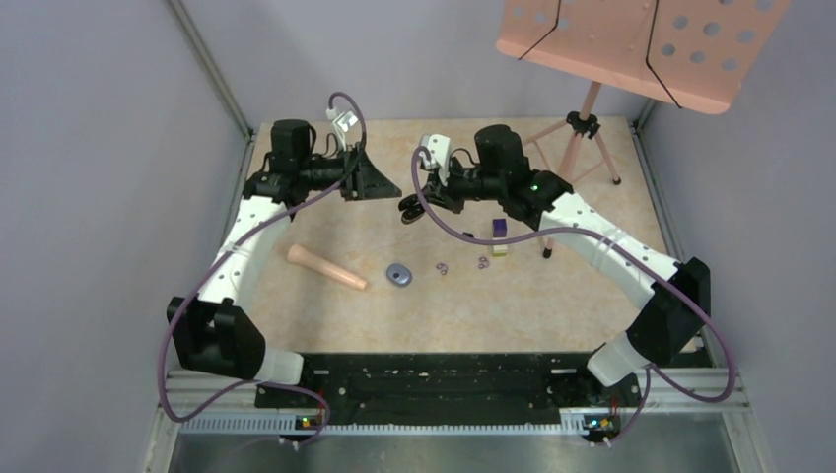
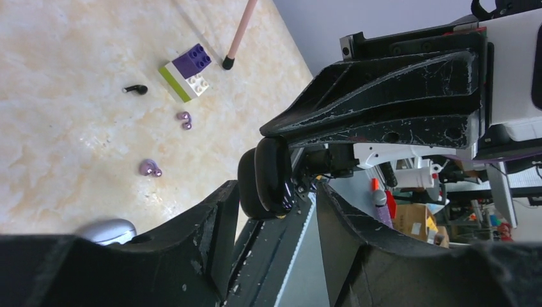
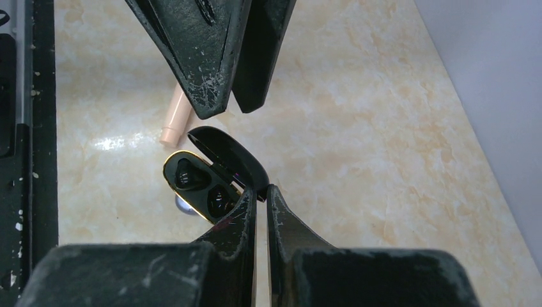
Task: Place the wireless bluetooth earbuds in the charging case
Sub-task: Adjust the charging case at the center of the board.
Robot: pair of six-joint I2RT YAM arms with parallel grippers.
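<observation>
Black with a gold rim, the charging case is held lid-open, apparently lifted off the marbled tabletop, a little left of centre in the right wrist view. The right gripper has its fingers pressed almost together on the case's near edge by the hinge, probably so that the two wells face outward for loading. Opposite it, the left gripper is spread and carries nothing, seemingly free to fetch a bud.

One black earbud lies just beside the purple-topped block at the upper left of the left wrist view. The pale purple buds lie below it, apart from each other.

Dark shapes fill the wells, but I cannot tell whether a bud sits in either. The second black bud shows nowhere clearly. A grey oval pod is half cut off by the left finger.
</observation>
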